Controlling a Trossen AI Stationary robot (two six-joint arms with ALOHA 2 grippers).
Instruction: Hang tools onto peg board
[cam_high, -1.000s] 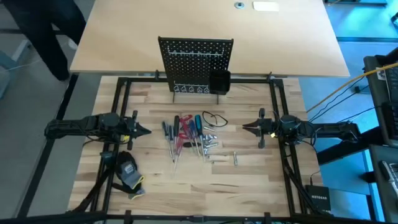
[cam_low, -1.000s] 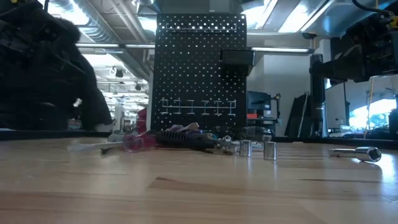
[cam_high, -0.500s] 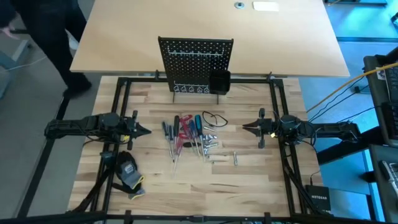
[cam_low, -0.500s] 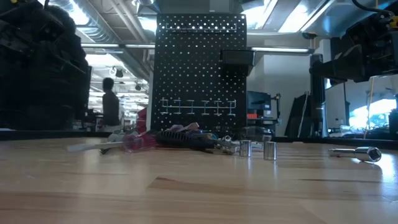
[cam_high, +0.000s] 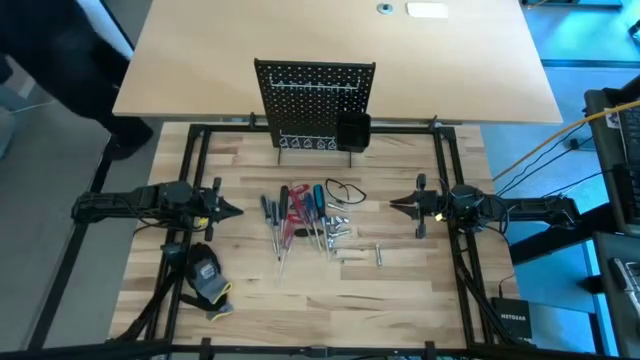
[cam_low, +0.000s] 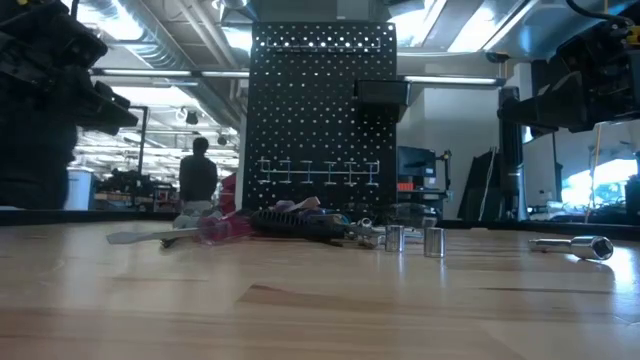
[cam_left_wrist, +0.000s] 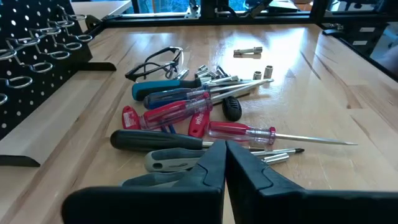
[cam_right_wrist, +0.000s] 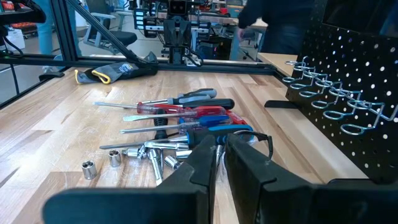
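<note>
While both arms sit parked at the bench (cam_high: 400, 300) edges, nothing is gripped. Left tool (cam_high: 236, 210) is at the left side, fingers pressed together, tip aimed inward at the pile. Right tool (cam_high: 393, 205) mirrors it from the right side; its fingers are nearly together with a thin gap showing in the right wrist view, empty. Both are well apart from the tools.

Tools (cam_high: 300, 220) lie loose in a heap mid-bench, between the two arms. The left wrist view shows red-handled screwdrivers (cam_left_wrist: 177, 113), a blue-handled one (cam_left_wrist: 168, 94), a black-handled one (cam_left_wrist: 155, 140), a grey-handled one (cam_left_wrist: 171, 160) closest to the left tool, and a short black handle (cam_left_wrist: 232, 109). A clear red-handled driver (cam_left_wrist: 242, 132) lies with its shaft pointing away from the heap. Silver sockets (cam_right_wrist: 99, 163) and bits are scattered on the right arm's side of the heap, plus one silver piece (cam_high: 379, 254) lying apart from the rest, toward the front edge. Safety glasses (cam_high: 345, 190) lie just behind the heap, toward the board.

Peg board (cam_high: 315, 95) stands upright at the back of the bench, centred, with a row of wire hooks (cam_high: 305, 143) along its lower part and a small black bin (cam_high: 353, 130) at the right-hand end. Hooks look bare; nothing is hung.

Black-and-yellow glove (cam_high: 207, 278) lies at front left, near the left arm's base. A person (cam_low: 198, 175) stands far off in the room behind, seen in the low view.
</note>
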